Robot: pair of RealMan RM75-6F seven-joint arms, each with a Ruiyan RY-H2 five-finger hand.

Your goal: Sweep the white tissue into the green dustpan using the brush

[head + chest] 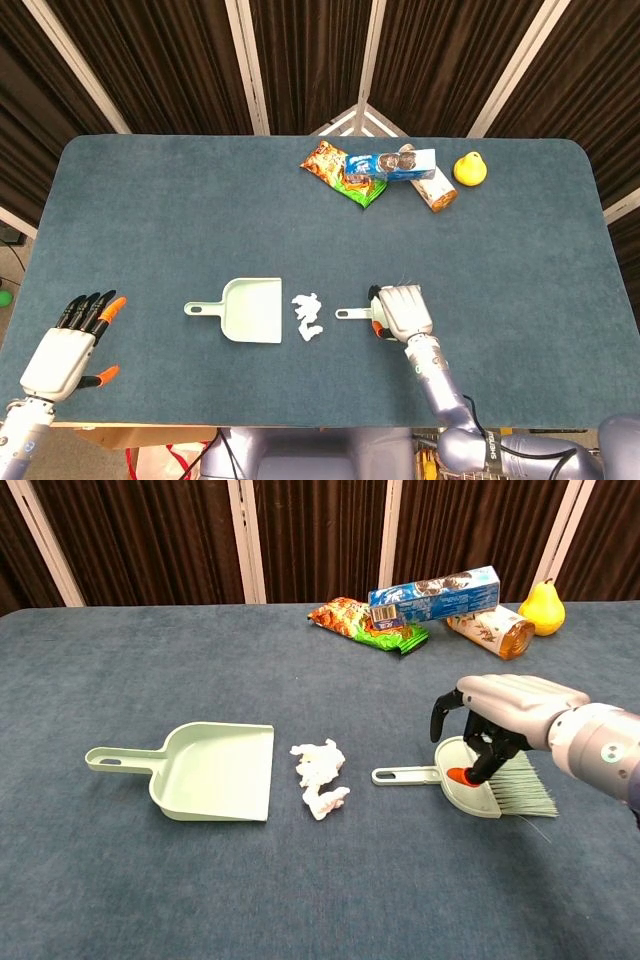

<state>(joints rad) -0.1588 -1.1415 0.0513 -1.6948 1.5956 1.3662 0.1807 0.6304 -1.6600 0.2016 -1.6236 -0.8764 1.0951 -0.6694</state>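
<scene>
Right hand (500, 720) fingers curled over brush (470, 778), grip unclear; left hand (62, 345) spread, head view only; tissue (319, 777) between brush and dustpan (210, 772); package text unreadable.

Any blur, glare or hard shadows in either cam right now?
Head view: sharp and evenly lit, no glare; the table edges bow slightly from lens distortion. Chest view: also sharp, with only soft shadows under the dustpan and tissue; the right hand over the brush shows no motion blur.
</scene>
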